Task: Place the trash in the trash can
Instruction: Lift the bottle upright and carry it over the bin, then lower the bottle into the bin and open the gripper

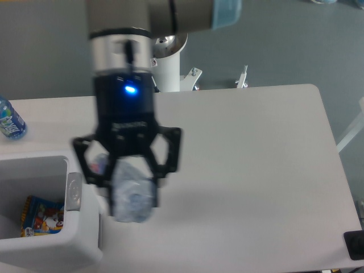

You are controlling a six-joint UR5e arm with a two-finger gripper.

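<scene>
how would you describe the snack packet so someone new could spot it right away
Start at the white trash can in the lower left corner of the table. Look down inside it: the snack packet lies flat on the bottom. It is blue and orange with a cartoon print, unlike the clear crushed bottle held in the gripper.

The arm [165,14] is a thick grey tube with a pale blue cap at its joint and a silver wrist ring [121,52]. Below sits the black gripper [129,170], a small blue light [131,89] glowing on its housing, with faint pale lettering and open-framed black linkages either side.
</scene>
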